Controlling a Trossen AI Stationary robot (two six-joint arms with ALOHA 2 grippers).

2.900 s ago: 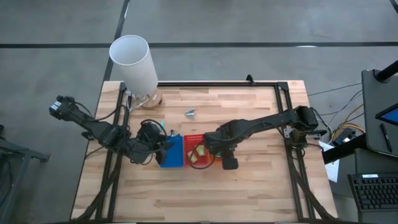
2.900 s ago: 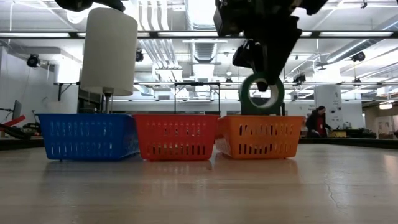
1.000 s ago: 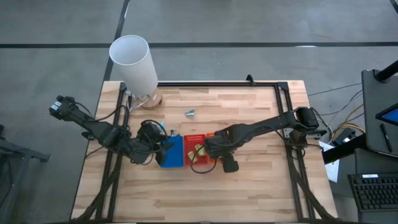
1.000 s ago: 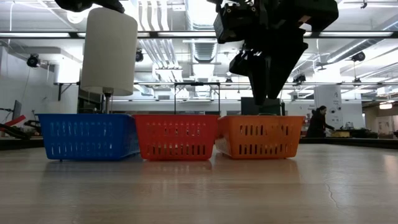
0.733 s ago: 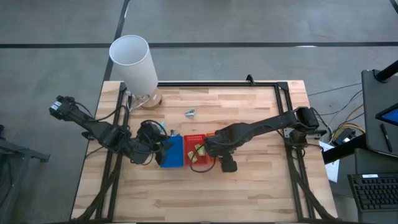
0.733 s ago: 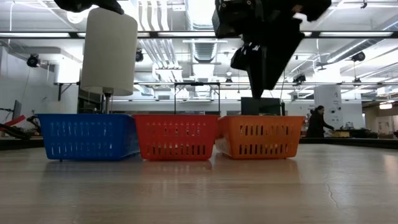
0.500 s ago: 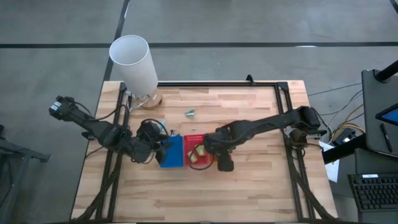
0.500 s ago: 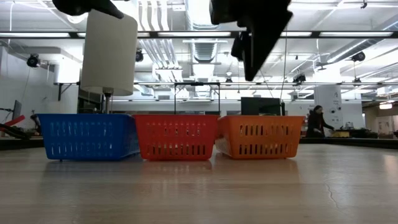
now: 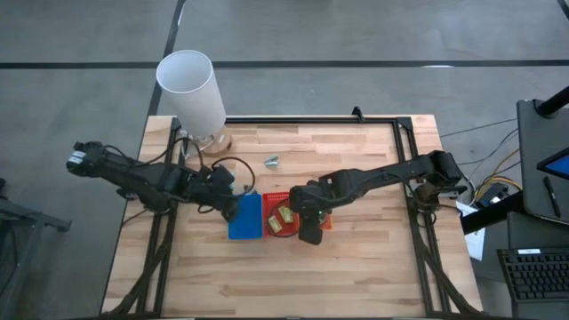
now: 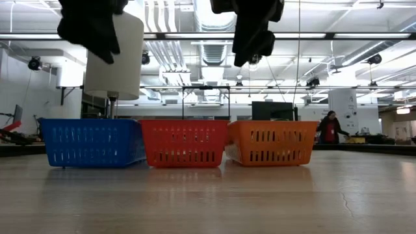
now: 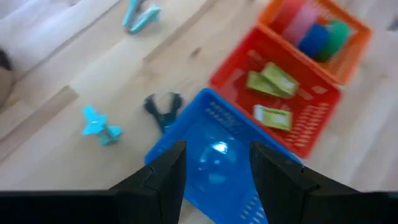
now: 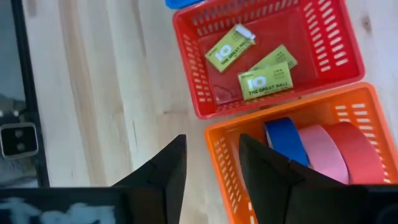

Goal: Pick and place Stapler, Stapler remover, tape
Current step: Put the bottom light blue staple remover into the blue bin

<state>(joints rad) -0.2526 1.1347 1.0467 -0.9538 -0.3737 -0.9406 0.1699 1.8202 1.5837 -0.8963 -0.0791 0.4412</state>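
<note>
Tape rolls [image 12: 314, 148] are seen lying in the orange basket [image 12: 249, 180]. Both the right gripper [image 12: 209, 158] and left gripper [image 11: 214, 162] are held apart, empty, above the orange basket [image 9: 271, 197] and blue basket [image 11: 205, 171].

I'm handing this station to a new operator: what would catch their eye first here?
Three baskets in a row mid-table: blue basket, red basket holding yellow-green packets, and orange basket holding rolls of tape. The tall white cylinder stands at the table's far left corner. Both tools hang above the baskets: left tool over the blue one, right tool.
</note>
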